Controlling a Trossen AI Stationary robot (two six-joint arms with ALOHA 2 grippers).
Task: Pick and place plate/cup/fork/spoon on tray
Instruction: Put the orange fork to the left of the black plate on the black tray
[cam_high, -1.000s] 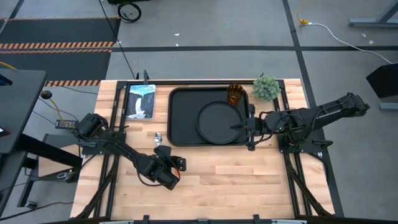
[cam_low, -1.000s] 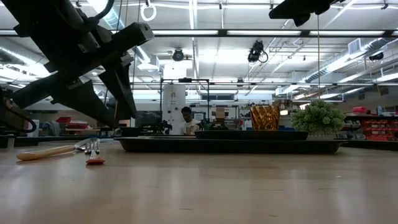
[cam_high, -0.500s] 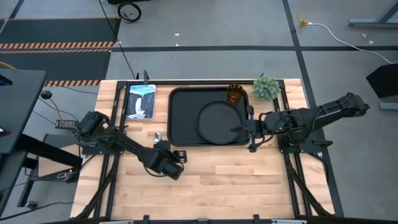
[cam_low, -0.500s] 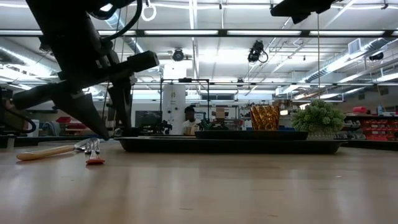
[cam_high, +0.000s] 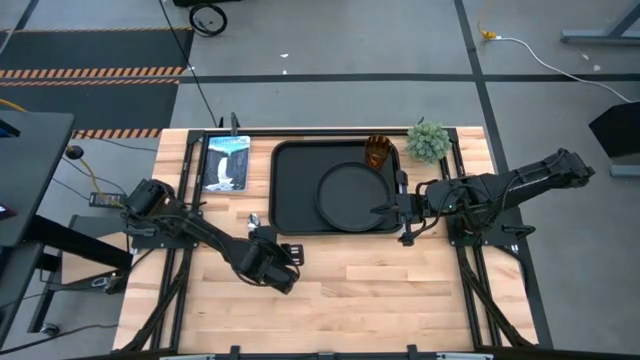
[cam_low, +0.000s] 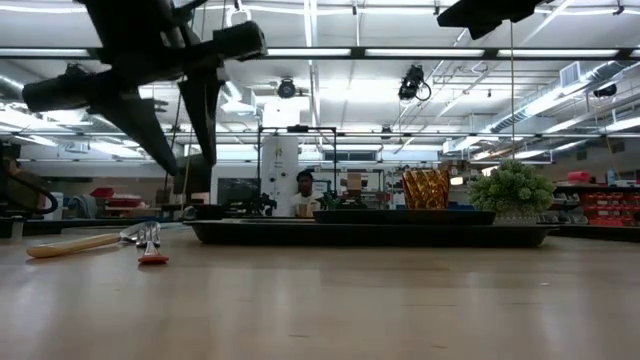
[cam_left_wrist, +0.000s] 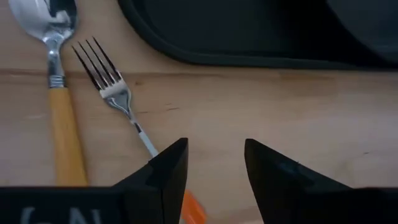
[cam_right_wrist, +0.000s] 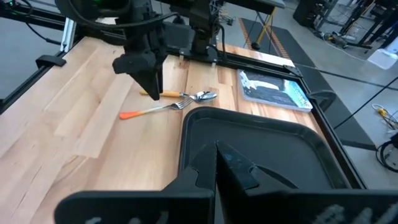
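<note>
The orange-handled fork (cam_left_wrist: 115, 93) and the wooden-handled spoon lie side by side on the wooden table near the black tray's (cam_high: 295, 190) near left corner. My left gripper (cam_left_wrist: 216, 162) hangs open above the fork's handle end, clear of the table, as the low view (cam_low: 178, 150) shows. The round black plate (cam_high: 345, 195) lies flat on the tray, and the amber cup (cam_high: 379, 152) stands upright in its far right corner. My right gripper (cam_high: 398, 208) is shut at the tray's right edge beside the plate; whether it touches anything, I cannot tell.
A small green potted plant (cam_high: 428, 142) stands at the table's far right, beside the tray. A picture tablet (cam_high: 226, 162) lies left of the tray. Bare wood stretches along the near half of the table (cam_high: 400, 290).
My left gripper has turned a little, staying near the fork's handle end. It rose slightly, staying open. The fork and spoon have not moved.
</note>
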